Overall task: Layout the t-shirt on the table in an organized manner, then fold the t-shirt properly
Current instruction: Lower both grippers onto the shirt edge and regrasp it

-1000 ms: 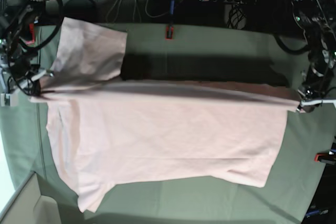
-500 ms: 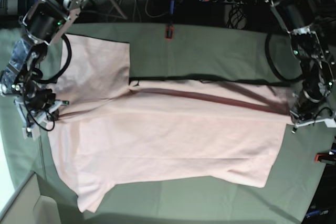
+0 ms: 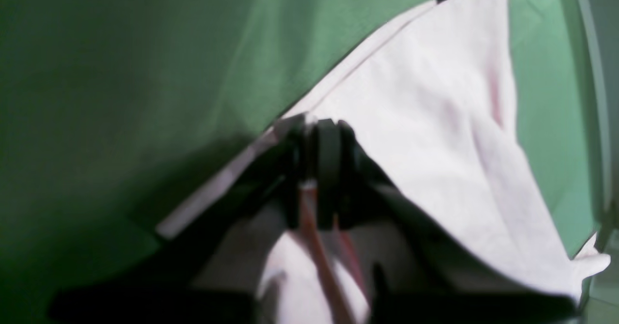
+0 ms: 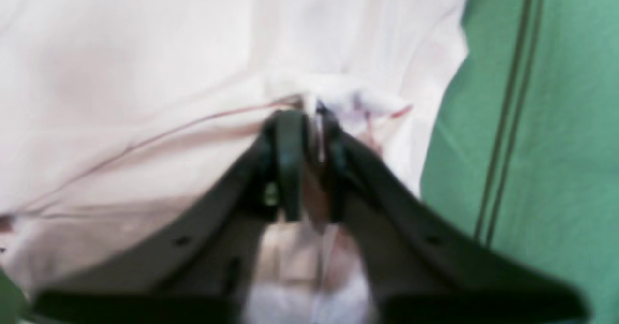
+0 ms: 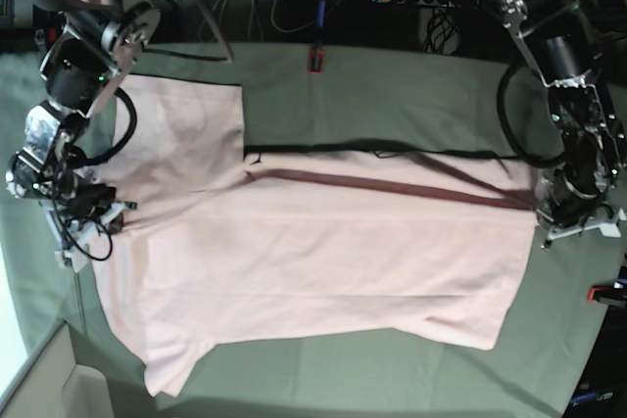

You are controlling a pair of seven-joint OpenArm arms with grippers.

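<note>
Lying flat on the counter (image 5: pixel 392 85), plain side up: the t-shirt (image 5: pixel 323 261), long axis running across the base view, sleeves and shoulders toward that view's left, hem toward its right. Upper sleeve spread flat, lower sleeve angled toward the near-left corner. Left pincer (image 3: pixel 316 130) at the hem's far corner, right pincer (image 4: pixel 309 116) at the shoulder end, each with jaws a narrow slit apart and pink cloth pinched between the tips.
</note>
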